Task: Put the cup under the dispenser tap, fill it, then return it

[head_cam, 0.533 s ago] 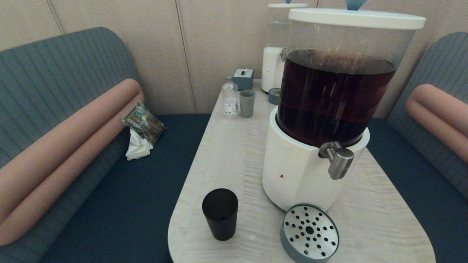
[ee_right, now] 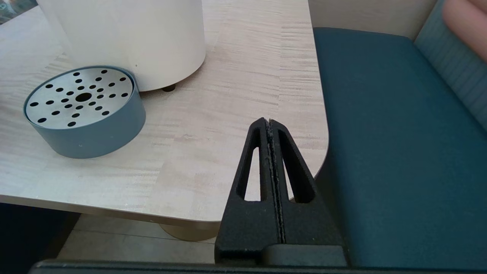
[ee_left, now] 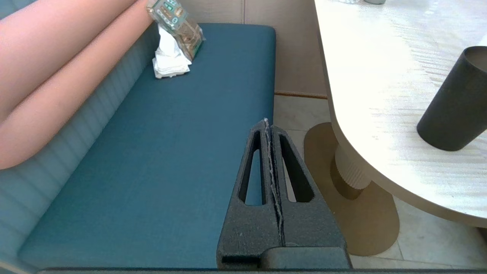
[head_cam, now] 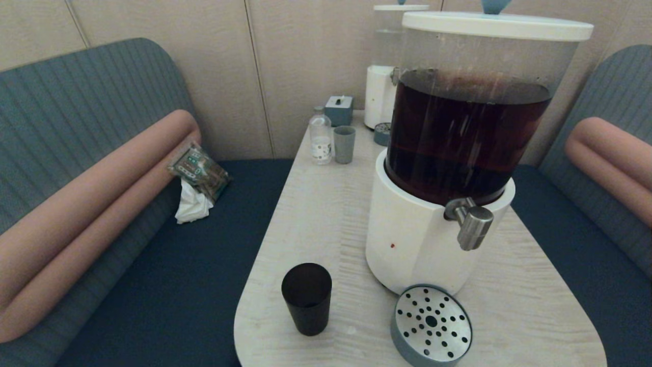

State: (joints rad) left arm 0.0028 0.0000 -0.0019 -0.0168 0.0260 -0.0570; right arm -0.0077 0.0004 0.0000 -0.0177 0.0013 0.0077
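The dark tapered cup (head_cam: 306, 298) stands upright near the table's front left corner, also seen in the left wrist view (ee_left: 454, 104). The steel dispenser tap (head_cam: 471, 223) juts from the white base (head_cam: 407, 239) of the big dispenser holding dark brown liquid, above the round perforated drip tray (head_cam: 432, 324). Neither arm shows in the head view. My left gripper (ee_left: 267, 123) is shut and empty, low beside the table's left edge over the bench. My right gripper (ee_right: 268, 123) is shut and empty, at the table's front right corner, apart from the drip tray (ee_right: 84, 110).
At the table's back stand a small bottle (head_cam: 320, 136), a grey-green cup (head_cam: 344, 144), a tissue box (head_cam: 339, 109) and a second dispenser with a clear tank (head_cam: 384, 71). Blue benches flank the table; a snack packet and tissue (head_cam: 197, 178) lie on the left one.
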